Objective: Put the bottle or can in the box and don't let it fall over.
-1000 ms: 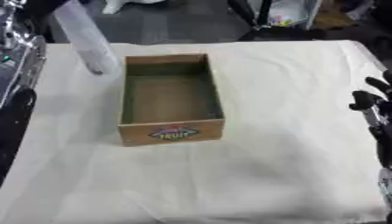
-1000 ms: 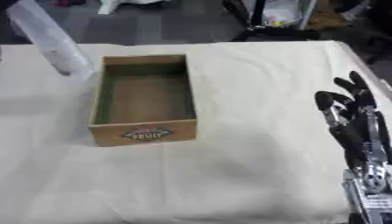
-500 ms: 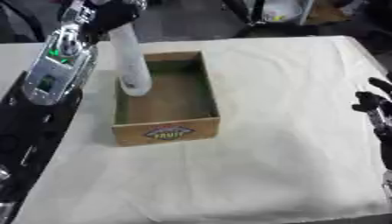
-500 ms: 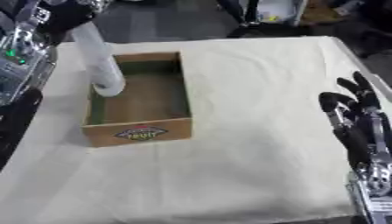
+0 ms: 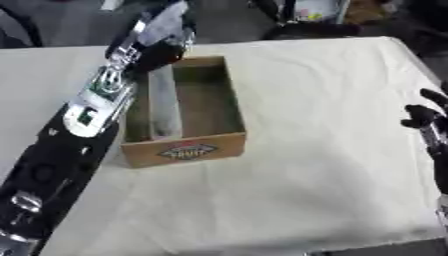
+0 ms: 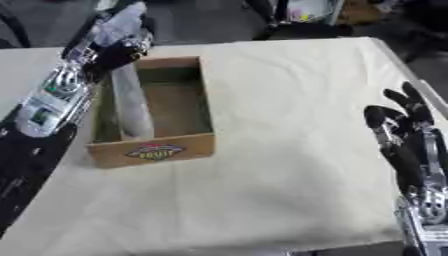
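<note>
Left eye view: left robot hand reaches in from the lower left along its black and silver arm, fingers curled round the upper end of a pale translucent bottle. Bottle hangs just below that robot hand, upright with a slight tilt, its lower end down inside the cardboard box, against the box's left wall. Whether the base touches the box floor can't be told. Box sits open-topped directly under and to the right of the left robot hand, with a coloured label on its near wall. Cream cloth covers the worktop under everything.

Right eye view: right robot hand is well apart from the box, at the right edge, idle, fingers spread and pointing up, holding nothing. Box and bottle lie far to the left of that robot hand, with bare cloth between them.
</note>
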`<state>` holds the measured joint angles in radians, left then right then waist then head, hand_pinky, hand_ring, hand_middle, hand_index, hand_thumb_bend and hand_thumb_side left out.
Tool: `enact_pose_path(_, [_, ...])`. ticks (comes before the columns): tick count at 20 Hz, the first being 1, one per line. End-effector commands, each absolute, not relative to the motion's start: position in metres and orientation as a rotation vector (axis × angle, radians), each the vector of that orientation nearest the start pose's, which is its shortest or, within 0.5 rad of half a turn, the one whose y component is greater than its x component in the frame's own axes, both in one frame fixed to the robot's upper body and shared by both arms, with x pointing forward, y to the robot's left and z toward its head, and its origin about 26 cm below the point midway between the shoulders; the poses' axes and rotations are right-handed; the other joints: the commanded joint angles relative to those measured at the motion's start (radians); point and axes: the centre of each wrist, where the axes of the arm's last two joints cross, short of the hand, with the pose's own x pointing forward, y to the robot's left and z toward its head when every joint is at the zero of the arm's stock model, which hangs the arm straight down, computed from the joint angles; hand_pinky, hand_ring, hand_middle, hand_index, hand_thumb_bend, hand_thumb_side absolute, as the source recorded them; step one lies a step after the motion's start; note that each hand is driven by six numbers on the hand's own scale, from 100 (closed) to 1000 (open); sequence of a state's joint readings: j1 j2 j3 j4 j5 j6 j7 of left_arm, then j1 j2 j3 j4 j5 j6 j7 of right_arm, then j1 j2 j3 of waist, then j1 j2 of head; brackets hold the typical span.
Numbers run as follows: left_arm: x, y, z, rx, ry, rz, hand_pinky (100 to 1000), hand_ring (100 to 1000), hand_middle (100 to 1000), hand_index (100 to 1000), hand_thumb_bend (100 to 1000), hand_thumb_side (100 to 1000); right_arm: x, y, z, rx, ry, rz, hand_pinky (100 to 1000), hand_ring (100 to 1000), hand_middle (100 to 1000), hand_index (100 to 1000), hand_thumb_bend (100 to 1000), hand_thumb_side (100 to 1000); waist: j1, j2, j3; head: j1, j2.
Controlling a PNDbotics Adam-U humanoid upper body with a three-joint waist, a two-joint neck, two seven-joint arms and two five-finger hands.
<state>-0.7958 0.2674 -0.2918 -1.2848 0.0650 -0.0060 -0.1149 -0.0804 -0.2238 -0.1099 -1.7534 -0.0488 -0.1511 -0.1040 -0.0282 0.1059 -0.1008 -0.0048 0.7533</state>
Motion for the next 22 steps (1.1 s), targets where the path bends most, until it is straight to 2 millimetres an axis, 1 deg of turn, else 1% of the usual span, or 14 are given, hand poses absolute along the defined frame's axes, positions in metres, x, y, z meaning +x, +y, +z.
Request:
enact_pose_path(1, [0.424, 0.171, 0.187, -0.065, -1.973, -0.786, 725, 718, 591, 768, 460, 643, 0.293, -0.311, 0.084, -0.269, -2.023, 0.015, 673, 763, 856, 1000, 626, 566, 0.001, -0.009, 0.003, -0.009, -0.012])
enact_pose_path(2, [0.422, 0.173, 0.186, -0.052, -1.978, -0.788, 725, 718, 591, 768, 460, 643, 0.293, -0.311, 0.084, -0.271, -2.022, 0.014, 673, 763, 856, 1000, 626, 566, 0.002, -0.010, 0.005, -0.011, -0.012])
enact_pose_path(3, [0.420, 0.177, 0.186, -0.031, -1.981, -0.790, 749, 770, 659, 801, 523, 690, 0.293, -0.311, 0.084, -0.274, -2.021, 0.014, 673, 763, 855, 1000, 627, 567, 0.002, -0.011, 0.007, -0.013, -0.012])
enact_pose_path(4, [0.417, 0.181, 0.187, -0.011, -1.989, -0.790, 765, 798, 697, 819, 553, 713, 0.293, -0.312, 0.084, -0.276, -2.020, 0.013, 673, 763, 855, 1000, 626, 567, 0.002, -0.012, 0.009, -0.014, -0.011])
enact_pose_path(7, [0.408, 0.191, 0.192, 0.043, -2.017, -0.794, 789, 835, 750, 845, 594, 747, 0.292, -0.312, 0.084, -0.281, -2.019, 0.013, 673, 763, 855, 1000, 626, 568, 0.003, -0.016, 0.017, -0.017, -0.010])
enact_pose_path(10, [0.397, 0.202, 0.202, 0.080, -2.062, -0.759, 800, 848, 760, 848, 593, 752, 0.292, -0.313, 0.083, -0.287, -2.017, 0.012, 673, 763, 855, 1000, 627, 568, 0.004, -0.020, 0.028, -0.022, -0.008])
enact_pose_path(13, [0.386, 0.213, 0.216, 0.107, -2.113, -0.699, 813, 869, 790, 860, 598, 765, 0.291, -0.314, 0.083, -0.291, -2.014, 0.014, 673, 763, 855, 1000, 627, 569, 0.004, -0.025, 0.040, -0.026, -0.009])
enact_pose_path(17, [0.370, 0.226, 0.231, 0.141, -2.164, -0.670, 814, 867, 795, 862, 590, 766, 0.291, -0.314, 0.083, -0.295, -2.013, 0.015, 673, 763, 855, 1000, 627, 570, 0.004, -0.029, 0.048, -0.030, -0.010])
enact_pose_path(20, [0.358, 0.239, 0.237, 0.172, -2.199, -0.637, 802, 850, 777, 856, 570, 755, 0.291, -0.315, 0.082, -0.297, -2.011, 0.014, 673, 762, 853, 1000, 627, 570, 0.004, -0.031, 0.052, -0.030, -0.009])
enact_pose_path(22, [0.349, 0.251, 0.237, 0.195, -2.224, -0.599, 796, 839, 767, 848, 554, 746, 0.290, -0.315, 0.082, -0.301, -2.012, 0.012, 673, 762, 853, 1000, 627, 571, 0.004, -0.032, 0.058, -0.030, -0.008])
